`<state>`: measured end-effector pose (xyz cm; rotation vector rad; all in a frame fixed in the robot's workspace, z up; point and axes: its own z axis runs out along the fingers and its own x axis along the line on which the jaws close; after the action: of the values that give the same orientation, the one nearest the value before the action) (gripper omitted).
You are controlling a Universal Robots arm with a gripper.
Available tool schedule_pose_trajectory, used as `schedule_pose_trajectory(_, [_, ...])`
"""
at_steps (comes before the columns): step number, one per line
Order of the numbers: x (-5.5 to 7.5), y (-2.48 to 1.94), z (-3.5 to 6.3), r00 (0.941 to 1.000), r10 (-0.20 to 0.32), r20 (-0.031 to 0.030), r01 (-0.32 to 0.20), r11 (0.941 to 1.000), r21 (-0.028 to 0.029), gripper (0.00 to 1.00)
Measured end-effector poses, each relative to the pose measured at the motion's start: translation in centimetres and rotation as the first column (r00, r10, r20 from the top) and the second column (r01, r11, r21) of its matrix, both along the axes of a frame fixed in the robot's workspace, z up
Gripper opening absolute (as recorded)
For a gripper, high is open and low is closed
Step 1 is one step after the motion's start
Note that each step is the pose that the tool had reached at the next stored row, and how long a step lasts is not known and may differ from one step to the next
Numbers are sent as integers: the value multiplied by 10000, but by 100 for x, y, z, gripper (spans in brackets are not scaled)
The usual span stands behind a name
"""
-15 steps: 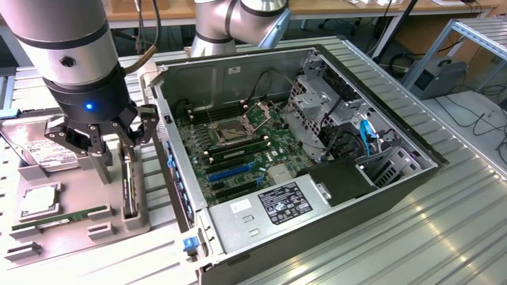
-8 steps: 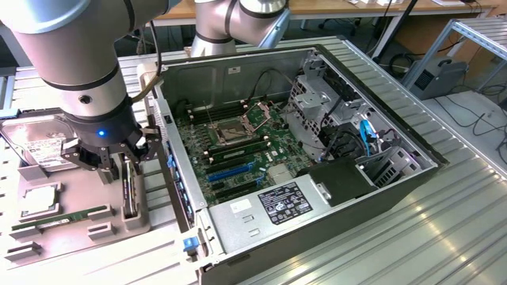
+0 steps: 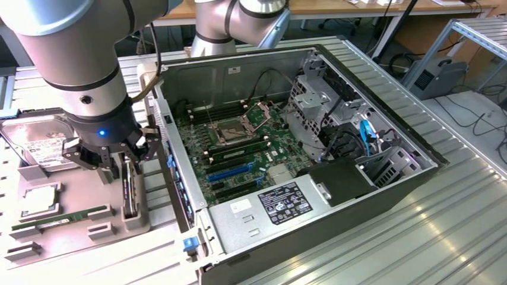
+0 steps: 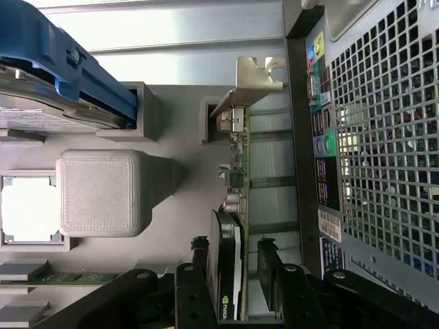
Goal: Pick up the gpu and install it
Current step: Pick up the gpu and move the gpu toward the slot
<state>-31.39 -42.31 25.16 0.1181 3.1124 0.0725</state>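
Straddling the gpu (image 4: 235, 195) with my gripper (image 4: 233, 245) fingers apart; clamping on its fan (image 4: 225, 271) might tilt it.

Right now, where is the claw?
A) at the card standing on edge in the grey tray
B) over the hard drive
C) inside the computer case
A: the claw is down around the gpu, which stands upright in the tray beside the case.
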Motion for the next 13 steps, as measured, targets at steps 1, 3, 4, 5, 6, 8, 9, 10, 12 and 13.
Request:
schedule_pose_trajectory(1, [0,7,-7,10000,0,-1,0,10000,-1,42])
schedule_pose_trajectory(3, [0,17,-19,10000,0,-1,0,10000,-1,42])
schedule_pose_trajectory(4, [1,19,-26,10000,1,-1,-1,10000,-1,42])
schedule_pose_trajectory(5, [0,21,-33,10000,1,-1,-1,10000,0,42])
schedule_pose_trajectory(6, [0,25,-40,10000,0,-2,0,10000,-1,42])
schedule_pose_trajectory(8, [0,30,-56,10000,0,-1,0,10000,0,42])
schedule_pose_trajectory(9, [0,33,-65,10000,0,-1,0,10000,0,42])
schedule_pose_trajectory(10, [0,35,-73,10000,0,-1,0,10000,-1,42])
schedule_pose_trajectory(12, [0,40,-87,10000,0,-1,0,10000,-1,42])
schedule_pose_trajectory(13, [0,41,-93,10000,0,-1,0,10000,-1,42])
